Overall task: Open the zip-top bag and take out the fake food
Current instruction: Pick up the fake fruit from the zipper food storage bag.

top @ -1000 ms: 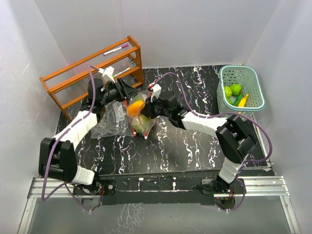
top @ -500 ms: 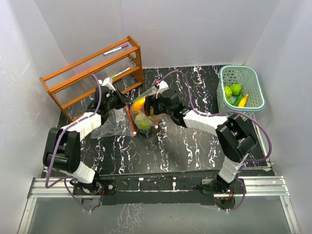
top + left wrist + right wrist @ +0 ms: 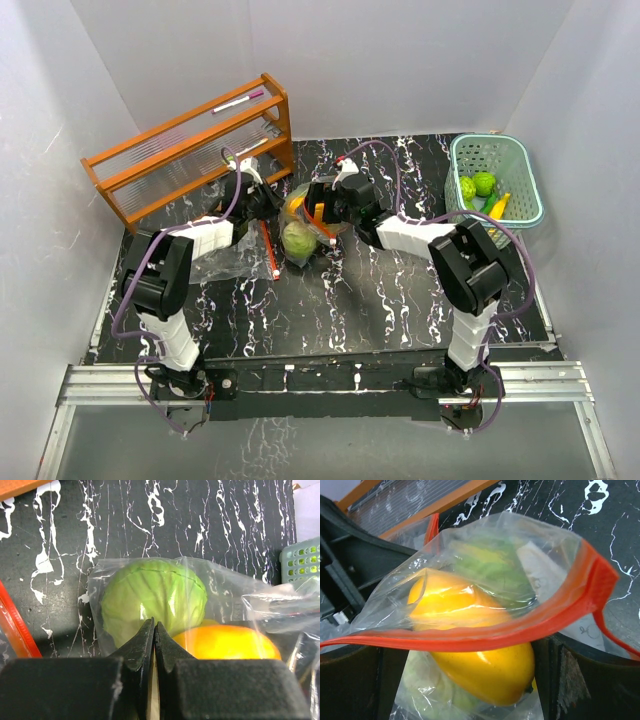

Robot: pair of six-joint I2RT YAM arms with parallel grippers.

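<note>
This is a robotics lab test cell. Plain white panel walls (image 3: 400, 60) box in a black, white-veined marble-look tabletop (image 3: 380, 300), and 2 black-and-white robot arms (image 3: 400, 236) trailing purple cables (image 3: 372, 144) are bolted to a bare aluminium rail (image 3: 100, 385). The props are staged: an orange wooden rack (image 3: 190, 150) and a pale-teal slotted plastic basket (image 3: 488, 138) of small plastic toy produce (image 3: 483, 184).

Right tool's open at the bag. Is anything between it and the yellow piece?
Yes. The orange zip strip of the zip-top bag crosses in front of the yellow piece, between the fingers of the open right tool, and clear film covers the piece above it.
</note>
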